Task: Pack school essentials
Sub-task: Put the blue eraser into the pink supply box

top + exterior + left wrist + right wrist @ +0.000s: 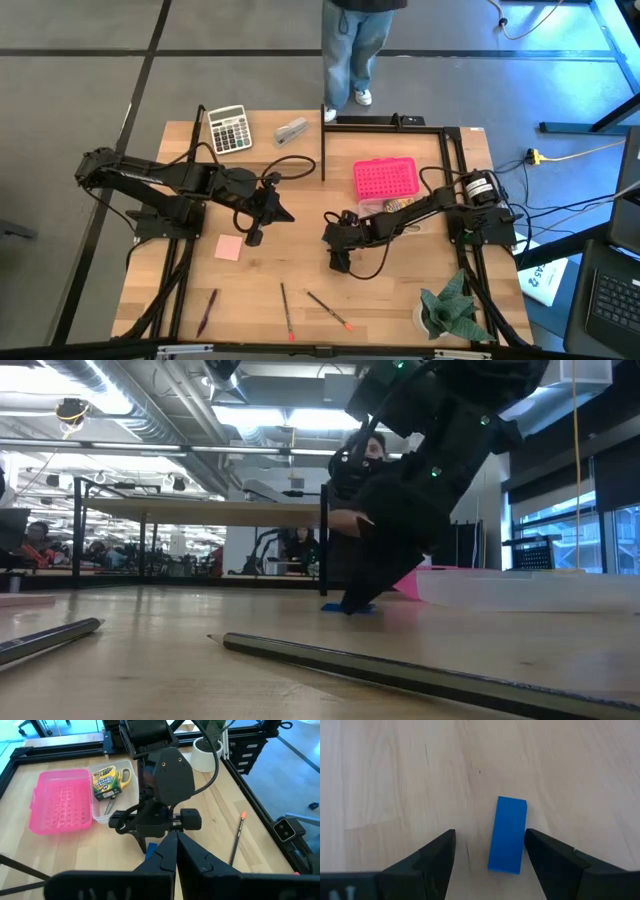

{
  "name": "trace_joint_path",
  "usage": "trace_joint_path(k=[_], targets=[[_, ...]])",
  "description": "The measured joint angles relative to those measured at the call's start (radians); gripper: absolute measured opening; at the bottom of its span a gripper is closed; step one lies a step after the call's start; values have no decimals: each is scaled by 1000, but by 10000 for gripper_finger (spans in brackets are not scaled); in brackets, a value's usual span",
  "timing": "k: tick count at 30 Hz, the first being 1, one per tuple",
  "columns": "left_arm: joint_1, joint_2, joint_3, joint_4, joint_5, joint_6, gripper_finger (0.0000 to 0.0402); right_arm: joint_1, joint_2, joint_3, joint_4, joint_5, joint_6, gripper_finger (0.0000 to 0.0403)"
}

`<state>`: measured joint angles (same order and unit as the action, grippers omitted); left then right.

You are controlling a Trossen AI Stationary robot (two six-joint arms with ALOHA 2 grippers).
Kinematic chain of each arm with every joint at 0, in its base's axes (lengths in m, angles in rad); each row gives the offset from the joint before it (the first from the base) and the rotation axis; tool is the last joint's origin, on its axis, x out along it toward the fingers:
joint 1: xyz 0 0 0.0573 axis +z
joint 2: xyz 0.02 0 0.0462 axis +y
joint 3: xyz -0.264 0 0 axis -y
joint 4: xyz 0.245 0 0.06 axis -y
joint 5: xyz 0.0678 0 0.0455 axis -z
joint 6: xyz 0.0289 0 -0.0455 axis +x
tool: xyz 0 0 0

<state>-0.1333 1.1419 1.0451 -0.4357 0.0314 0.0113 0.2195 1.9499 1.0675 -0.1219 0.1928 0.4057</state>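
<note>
1. The eraser (507, 834) sits off-centre between the right hand's (490, 855) fingers, close against one finger and well clear of the other. If the fingers come together from here, the near one could touch first and shove or twist the eraser across the surface (395, 780) instead of pinching it squarely.
2. It is small and lies flat, so a hand set too high would likely clip only its top edge and let it pop out.
3. The right hand's fingers stand apart, gripping nothing, pointing down at a slant at the surface near the middle of it (341, 262).
4. The eraser lies on the bare wood directly under that hand, between the fingers, its long side roughly in line with them.
5. The clear box (131, 770), already holding the crayons (105, 781) and scissors (125, 778), stands at about 2 o'clock from the right hand in the high view, beside the pink lid (385, 178).
6. The left hand (253, 236) is pressed together and empty, hovering at about 9 o'clock from the right hand, just by the pink pad (228, 248).
7. Three pencils (287, 310) lie near the front edge.
</note>
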Motion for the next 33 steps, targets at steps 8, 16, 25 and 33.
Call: trace_joint_path(k=[8,16,25,33], targets=[[0,0,0,1,0,0,0,-2,1,0,-6,5,4,181],[0,0,0,1,0,-1,0,-2,2,0,-7,5,4,127],[0,0,0,1,0,-2,0,-2,3,0,-6,25,7,103],[0,0,0,1,0,-3,0,-1,4,-1,-6,37,11,102]])
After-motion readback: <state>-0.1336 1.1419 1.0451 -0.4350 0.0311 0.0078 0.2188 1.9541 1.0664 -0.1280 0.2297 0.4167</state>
